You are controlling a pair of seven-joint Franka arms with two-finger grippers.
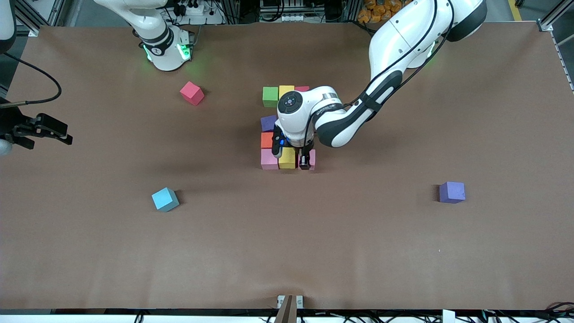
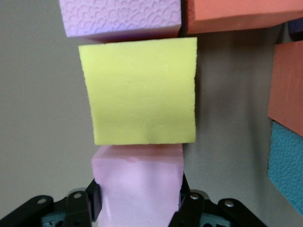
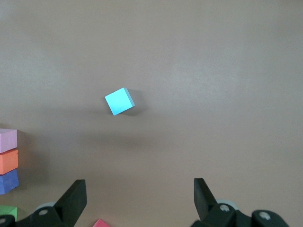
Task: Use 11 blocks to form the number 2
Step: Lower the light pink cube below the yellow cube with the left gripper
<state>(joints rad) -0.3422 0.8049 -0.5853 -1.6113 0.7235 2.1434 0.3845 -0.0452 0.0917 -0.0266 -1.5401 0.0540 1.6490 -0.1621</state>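
The number 2 is partly hidden under my left arm. I see green (image 1: 270, 96), yellow (image 1: 286, 91) and red (image 1: 302, 88) blocks in its farthest row, then purple-blue (image 1: 268, 122) and orange (image 1: 267, 139) blocks. The nearest row has pink (image 1: 269, 159) and yellow (image 1: 287, 158) blocks. My left gripper (image 1: 305, 162) is shut on a pink block (image 2: 137, 182) at that row's end, against the yellow block (image 2: 142, 92). My right gripper (image 1: 66, 136) is open and empty, waiting over the right arm's end of the table; it shows in the right wrist view (image 3: 139, 198).
Three loose blocks lie apart: a red-pink one (image 1: 192, 93) near the right arm's base, a light blue one (image 1: 165, 199) nearer the camera, also in the right wrist view (image 3: 119, 101), and a purple one (image 1: 451, 192) toward the left arm's end.
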